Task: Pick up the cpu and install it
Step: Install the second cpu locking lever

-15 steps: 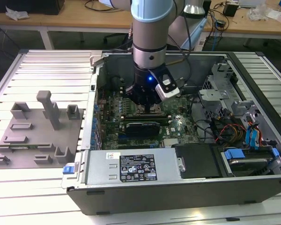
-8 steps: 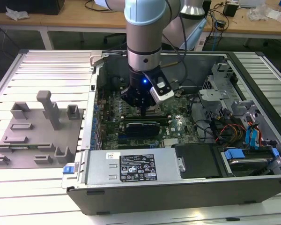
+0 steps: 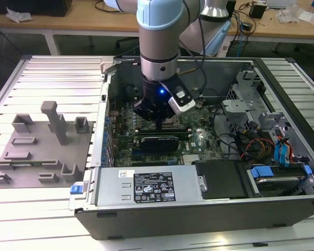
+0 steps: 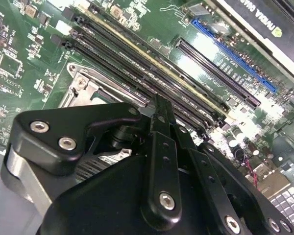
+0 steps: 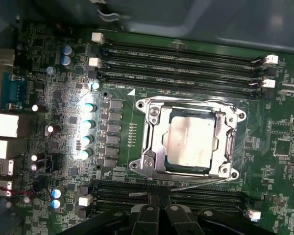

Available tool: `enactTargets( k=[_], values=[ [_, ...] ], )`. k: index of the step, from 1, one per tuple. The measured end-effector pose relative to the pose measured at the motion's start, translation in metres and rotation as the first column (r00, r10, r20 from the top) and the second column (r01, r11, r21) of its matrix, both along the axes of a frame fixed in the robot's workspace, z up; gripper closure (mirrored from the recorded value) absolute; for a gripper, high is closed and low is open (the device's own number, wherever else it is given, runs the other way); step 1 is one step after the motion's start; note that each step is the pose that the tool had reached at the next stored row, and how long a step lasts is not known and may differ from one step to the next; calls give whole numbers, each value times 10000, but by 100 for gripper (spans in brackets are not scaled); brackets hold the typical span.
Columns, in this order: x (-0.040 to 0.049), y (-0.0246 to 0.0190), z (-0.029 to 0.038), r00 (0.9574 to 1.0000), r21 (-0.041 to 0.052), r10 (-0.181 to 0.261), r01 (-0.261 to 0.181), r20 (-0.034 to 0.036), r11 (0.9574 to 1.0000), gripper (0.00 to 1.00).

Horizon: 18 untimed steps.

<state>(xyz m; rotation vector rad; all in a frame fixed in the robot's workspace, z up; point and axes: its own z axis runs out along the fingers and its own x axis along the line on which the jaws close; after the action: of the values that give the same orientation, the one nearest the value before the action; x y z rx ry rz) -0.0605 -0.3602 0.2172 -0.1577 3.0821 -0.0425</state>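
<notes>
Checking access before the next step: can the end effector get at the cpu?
Probably yes. The cpu sits in the socket frame with its top uncovered, and the end effector hangs just above the motherboard there.

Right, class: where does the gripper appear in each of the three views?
Exterior view: gripper low inside the open computer case, over the motherboard.
Second wrist view: gripper in the foreground, against the memory slots.
First wrist view: gripper at the edge nearest the camera, beside the cpu in its socket.
Shared landmark: the motherboard.
</notes>
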Motion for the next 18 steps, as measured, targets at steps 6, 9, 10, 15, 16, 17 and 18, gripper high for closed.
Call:
enactTargets(
  k=[6, 9, 10, 15, 16, 17, 18],
  values=[
    [-68, -2, -30, 10000, 156, 1, -1, -1, 9999, 89],
    [-69, -29, -32, 10000, 564, 0, 0, 0, 9984, 89],
    [-69, -41, -33, 10000, 669, 0, 0, 0, 9978, 89],
    [-70, -120, -42, 10000, 1257, -3, 3, 1, 9921, 89],
    [-70, -147, -43, 10000, 1296, -7, 7, 1, 9916, 89],
    [-70, -169, -43, 10000, 1316, -12, 11, 1, 9913, 89],
    [-70, -183, -43, 10000, 1326, -14, 14, 1, 9912, 89]
  ],
)
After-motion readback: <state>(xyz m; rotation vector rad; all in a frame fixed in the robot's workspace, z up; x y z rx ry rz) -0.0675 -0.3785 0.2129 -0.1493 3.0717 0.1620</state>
